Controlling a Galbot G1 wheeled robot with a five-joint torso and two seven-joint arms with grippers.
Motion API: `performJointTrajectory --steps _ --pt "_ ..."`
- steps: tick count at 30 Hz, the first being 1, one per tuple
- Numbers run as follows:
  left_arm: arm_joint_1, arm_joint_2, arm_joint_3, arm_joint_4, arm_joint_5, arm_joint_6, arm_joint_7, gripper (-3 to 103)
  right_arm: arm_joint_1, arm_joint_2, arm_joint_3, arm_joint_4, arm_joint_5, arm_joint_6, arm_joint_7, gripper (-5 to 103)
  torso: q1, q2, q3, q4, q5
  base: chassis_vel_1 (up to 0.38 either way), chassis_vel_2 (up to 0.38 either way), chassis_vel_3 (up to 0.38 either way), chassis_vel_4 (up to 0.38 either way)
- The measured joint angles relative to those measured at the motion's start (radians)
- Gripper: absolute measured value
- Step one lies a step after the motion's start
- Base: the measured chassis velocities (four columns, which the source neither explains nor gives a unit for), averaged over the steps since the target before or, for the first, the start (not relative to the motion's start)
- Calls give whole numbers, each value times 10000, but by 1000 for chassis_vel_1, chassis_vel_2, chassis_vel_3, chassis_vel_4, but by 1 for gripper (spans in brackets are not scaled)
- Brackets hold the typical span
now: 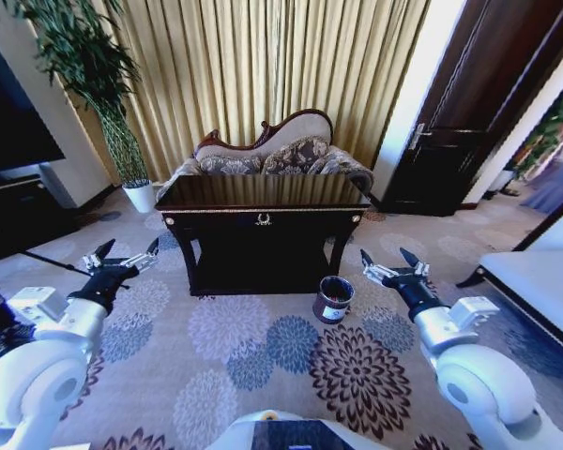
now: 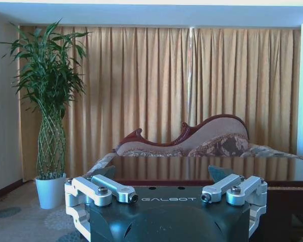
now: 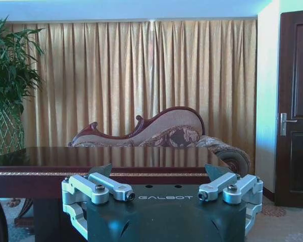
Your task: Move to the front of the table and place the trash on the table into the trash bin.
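Before table [image 1: 263, 192] | left tool [image 1: 125, 253] wide, empty | right tool [image 1: 390, 262] wide, empty

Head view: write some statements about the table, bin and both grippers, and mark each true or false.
1. The trash bin stands on the carpet by the table's front right leg. True.
2. The left gripper holds a paper wad. False: it is open and empty.
3. The right gripper is open. True.
4. The bin sits on the table top. False: it is on the floor.
5. Both grippers rest on the table. False: they hover short of it.
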Motion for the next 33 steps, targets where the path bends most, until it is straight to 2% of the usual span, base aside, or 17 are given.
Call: performJointTrajectory --steps 14,22,26,33 --pt "-6 26 -32 29 2 -200 0 100 -40 20 -2 12 -67 32 0 100 3 -3 2 -1 6 281 -229 -268 230" --pt "45 -19 -63 25 3 -234 -5 100 -84 79 -168 -27 -163 448 -1 100 -8 5 -4 -1 0 317 -184 -320 162" --pt "64 -57 -66 7 4 -239 -21 100 -107 83 -180 -33 -160 471 -13 100 -8 8 -6 2 -7 76 -23 -91 24" --pt "79 -57 -80 -51 -9 -239 -24 100 -121 79 -192 -50 -160 472 -17 100 16 -11 8 -3 12 -32 18 21 -8"
